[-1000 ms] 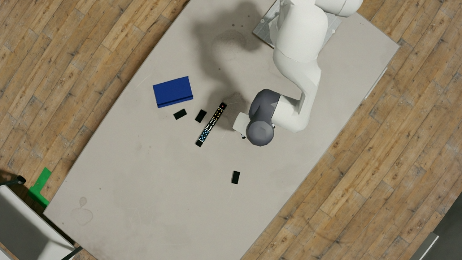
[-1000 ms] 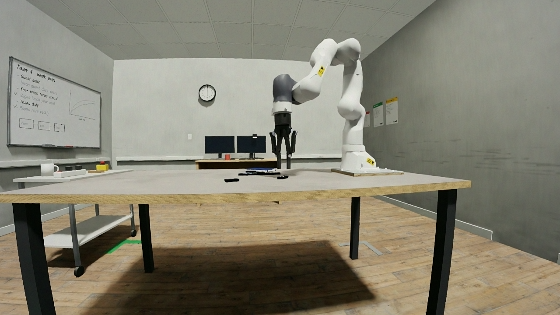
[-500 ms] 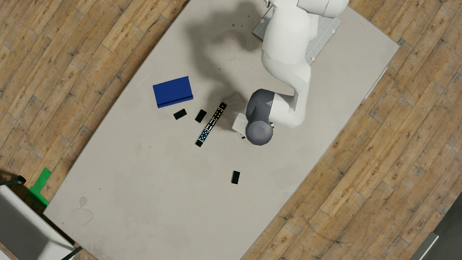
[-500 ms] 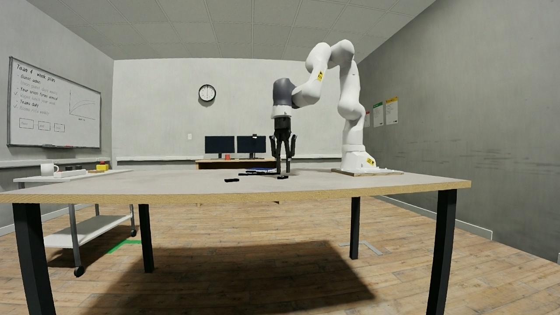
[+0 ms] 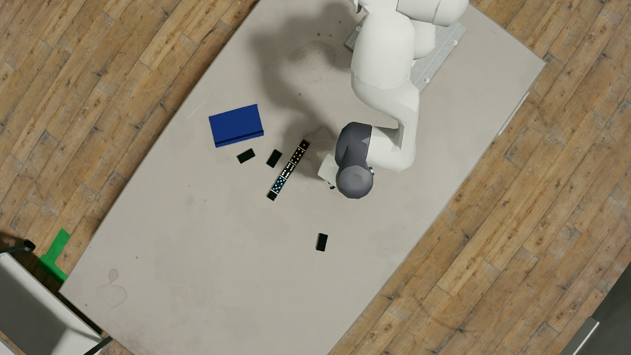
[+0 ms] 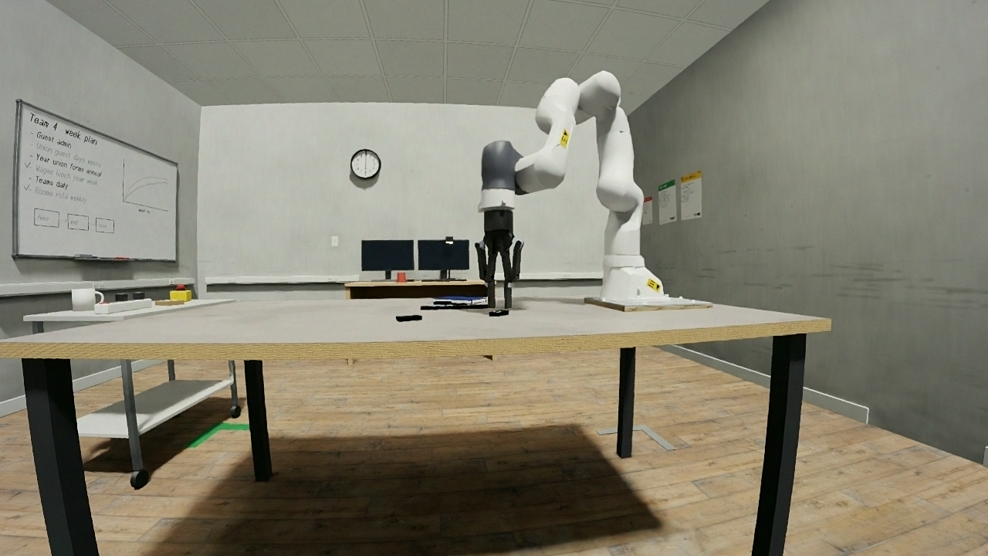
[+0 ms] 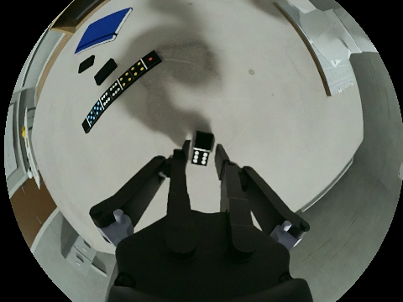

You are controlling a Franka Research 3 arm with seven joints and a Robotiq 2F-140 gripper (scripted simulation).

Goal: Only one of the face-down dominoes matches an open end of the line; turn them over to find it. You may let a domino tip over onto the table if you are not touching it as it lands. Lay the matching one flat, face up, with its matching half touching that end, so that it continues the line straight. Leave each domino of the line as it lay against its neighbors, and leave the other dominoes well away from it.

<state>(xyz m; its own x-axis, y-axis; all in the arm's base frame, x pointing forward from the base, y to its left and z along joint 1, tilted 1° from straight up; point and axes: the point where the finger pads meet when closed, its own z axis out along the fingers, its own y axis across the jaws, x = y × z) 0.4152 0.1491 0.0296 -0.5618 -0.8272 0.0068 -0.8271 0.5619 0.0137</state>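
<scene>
The table (image 5: 176, 247) (image 6: 289, 333) (image 7: 277, 126) spreads beneath the gripper (image 6: 499, 304) (image 7: 203, 148), giving the dominoes a flat bed. The blue book (image 5: 235, 124) (image 6: 459, 300) (image 7: 102, 30) lies well off the fingertips, past the line, with no apparent role. The line (image 5: 287, 170) (image 6: 452, 306) (image 7: 115, 87) lies to the gripper's left in the wrist view, end to end — presumably so both ends, blank and red one, take an extension. The face-up domino (image 6: 499, 313) (image 7: 201, 157) is right below and between the fingertips; the top view hides it. Fingers are part-open, grasping nothing, with room on both sides — judged set for a pinch across its width. It reads blank and six, so its blank half should match the blank end. The face-down dominoes (image 5: 274, 158) (image 6: 408, 317) (image 7: 105, 71) lie well apart from the gripper, likely left as spares. Counts: one book, four dominoes in the line, one face-up, three face-down (two past the line, one on the gripper's other side).
</scene>
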